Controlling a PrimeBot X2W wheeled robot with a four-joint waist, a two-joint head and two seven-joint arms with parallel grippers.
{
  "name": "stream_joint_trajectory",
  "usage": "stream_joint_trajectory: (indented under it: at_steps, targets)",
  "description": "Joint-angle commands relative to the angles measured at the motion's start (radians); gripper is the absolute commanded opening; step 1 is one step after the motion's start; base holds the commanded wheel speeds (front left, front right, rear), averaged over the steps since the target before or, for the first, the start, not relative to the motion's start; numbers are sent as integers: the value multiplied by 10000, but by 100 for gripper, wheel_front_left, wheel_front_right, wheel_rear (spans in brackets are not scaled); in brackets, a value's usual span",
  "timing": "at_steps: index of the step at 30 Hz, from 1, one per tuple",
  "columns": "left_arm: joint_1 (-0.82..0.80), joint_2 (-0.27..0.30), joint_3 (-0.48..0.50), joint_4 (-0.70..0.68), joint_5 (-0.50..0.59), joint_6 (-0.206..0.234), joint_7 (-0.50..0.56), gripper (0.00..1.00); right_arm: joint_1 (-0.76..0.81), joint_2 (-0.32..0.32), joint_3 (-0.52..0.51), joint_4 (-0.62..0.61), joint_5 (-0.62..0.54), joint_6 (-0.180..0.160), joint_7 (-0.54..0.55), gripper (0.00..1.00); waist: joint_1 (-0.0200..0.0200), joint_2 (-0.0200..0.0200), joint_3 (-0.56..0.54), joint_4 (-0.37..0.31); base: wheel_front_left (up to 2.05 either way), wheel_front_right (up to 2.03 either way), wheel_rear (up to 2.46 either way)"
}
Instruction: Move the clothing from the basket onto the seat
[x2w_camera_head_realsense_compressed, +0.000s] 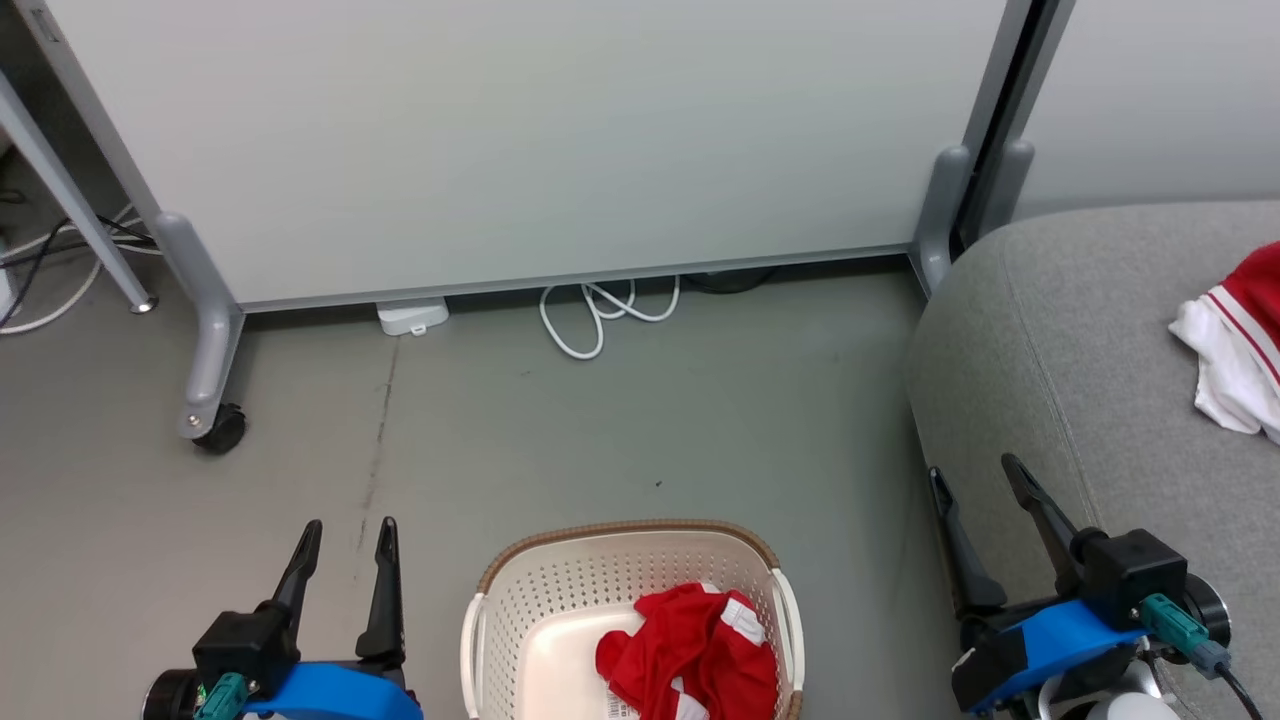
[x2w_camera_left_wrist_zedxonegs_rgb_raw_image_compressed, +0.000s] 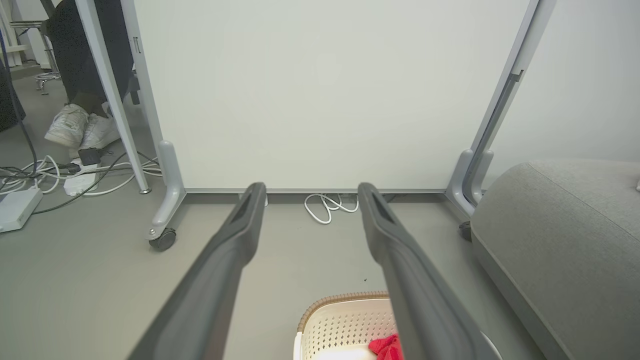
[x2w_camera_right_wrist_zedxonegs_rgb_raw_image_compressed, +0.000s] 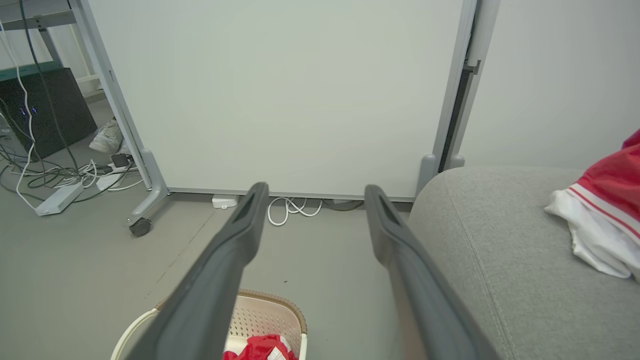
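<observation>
A crumpled red garment with white trim (x2w_camera_head_realsense_compressed: 695, 655) lies in the cream perforated basket (x2w_camera_head_realsense_compressed: 560, 590) on the floor at the bottom centre; it also peeks out in the left wrist view (x2w_camera_left_wrist_zedxonegs_rgb_raw_image_compressed: 387, 347) and the right wrist view (x2w_camera_right_wrist_zedxonegs_rgb_raw_image_compressed: 260, 347). A second red and white garment (x2w_camera_head_realsense_compressed: 1235, 345) rests on the grey sofa (x2w_camera_head_realsense_compressed: 1060, 330) at the right, also seen from the right wrist (x2w_camera_right_wrist_zedxonegs_rgb_raw_image_compressed: 600, 210). My left gripper (x2w_camera_head_realsense_compressed: 347, 536) is open, left of the basket above the floor. My right gripper (x2w_camera_head_realsense_compressed: 975, 478) is open beside the sofa's rounded corner. Both hold nothing.
A white partition panel (x2w_camera_head_realsense_compressed: 520, 140) on grey wheeled legs (x2w_camera_head_realsense_compressed: 210, 400) stands behind the basket, with a coiled white cable (x2w_camera_head_realsense_compressed: 600, 310) and a small white box (x2w_camera_head_realsense_compressed: 412, 316) at its foot. Cables and power strips (x2w_camera_left_wrist_zedxonegs_rgb_raw_image_compressed: 45, 175) and a person's white shoes (x2w_camera_left_wrist_zedxonegs_rgb_raw_image_compressed: 80, 130) lie far left.
</observation>
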Motion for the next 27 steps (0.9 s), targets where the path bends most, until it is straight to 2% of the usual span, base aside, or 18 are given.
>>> stream_joint_trajectory:
  at_steps: [1, 10, 22, 27]
  targets:
    - [-330, 75, -128, 93, -62, -6, -27, 100, -242, 2, 120, -82, 6, 2, -5, 100, 0, 0, 424, -355, 0, 0, 0]
    - [-1905, 404, -936, 1212, -154, -7, -27, 100, -1322, 4, 785, -523, 164, 2, -216, 100, 0, 0, 2732, -1671, 0, 0, 0]
    - [-4488, 977, -2389, 4071, -295, -5, 96, 100, -2666, 12, 1756, -564, 1134, 4, -1098, 100, 0, 0, 6103, -3478, 0, 0, 0]
    - [-5197, 1269, -3183, 4766, -261, -5, 443, 100, -2898, 13, 2089, -534, 1467, 4, -1280, 100, 0, 0, 6980, -3890, 0, 0, 0]
